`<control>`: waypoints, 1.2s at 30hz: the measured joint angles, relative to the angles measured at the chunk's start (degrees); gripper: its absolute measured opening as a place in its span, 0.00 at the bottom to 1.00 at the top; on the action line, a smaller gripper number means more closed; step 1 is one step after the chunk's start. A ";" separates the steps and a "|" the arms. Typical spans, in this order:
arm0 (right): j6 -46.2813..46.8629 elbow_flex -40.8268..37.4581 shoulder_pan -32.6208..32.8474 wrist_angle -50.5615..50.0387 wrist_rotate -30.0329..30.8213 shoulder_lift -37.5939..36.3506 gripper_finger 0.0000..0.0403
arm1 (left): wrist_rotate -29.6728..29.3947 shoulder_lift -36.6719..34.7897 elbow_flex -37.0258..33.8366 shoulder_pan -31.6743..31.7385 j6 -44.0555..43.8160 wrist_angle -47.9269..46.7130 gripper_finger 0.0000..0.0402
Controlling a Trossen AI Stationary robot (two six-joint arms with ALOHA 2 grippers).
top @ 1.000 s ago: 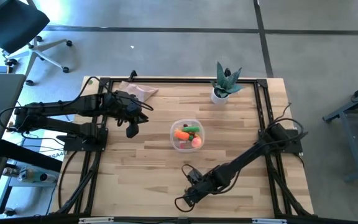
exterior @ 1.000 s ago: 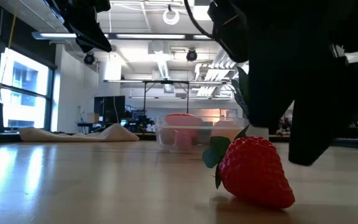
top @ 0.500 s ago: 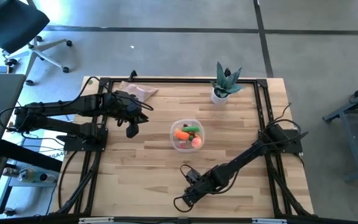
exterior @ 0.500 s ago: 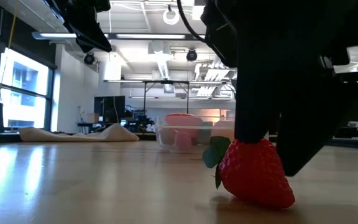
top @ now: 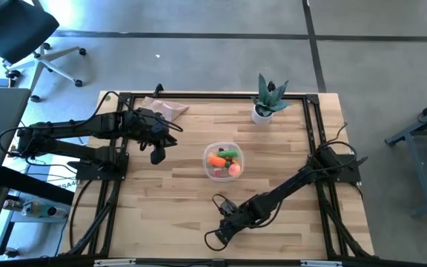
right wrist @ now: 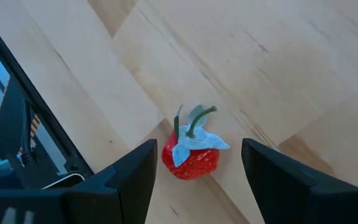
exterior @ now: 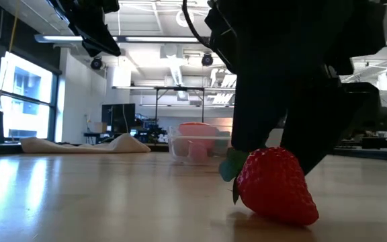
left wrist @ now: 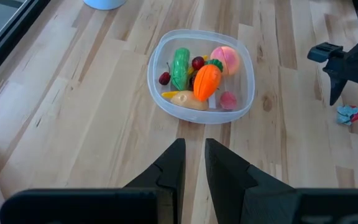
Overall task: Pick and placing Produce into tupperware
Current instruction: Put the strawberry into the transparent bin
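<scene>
One strawberry is seen lying on the wooden table, near its front edge and well apart from the tupperware. The right claw is lowered over it, fingers spread wide to either side and released. One clear tupperware sits mid-table, holding a carrot, a green pepper, a peach-coloured ball and several smaller pieces (not all countable). The left claw is held nearly clenched, empty, above the table's left side. Some writing can be partly read beyond the table's left edge.
</scene>
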 joint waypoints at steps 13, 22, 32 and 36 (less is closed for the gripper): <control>-1.10 0.02 0.00 0.93 -1.36 0.94 0.56 | 0.00 0.00 0.00 0.00 0.00 0.00 0.13; -2.48 0.02 -0.26 -0.46 -1.53 0.94 0.56 | 0.00 0.00 0.00 0.01 -0.01 0.00 0.13; -5.24 0.04 -0.58 -1.62 -1.56 0.90 0.56 | 0.00 0.00 0.00 0.01 -0.01 0.00 0.13; -6.36 0.07 -1.18 -2.40 -2.00 0.85 0.54 | 0.00 0.00 0.00 0.01 0.00 0.00 0.13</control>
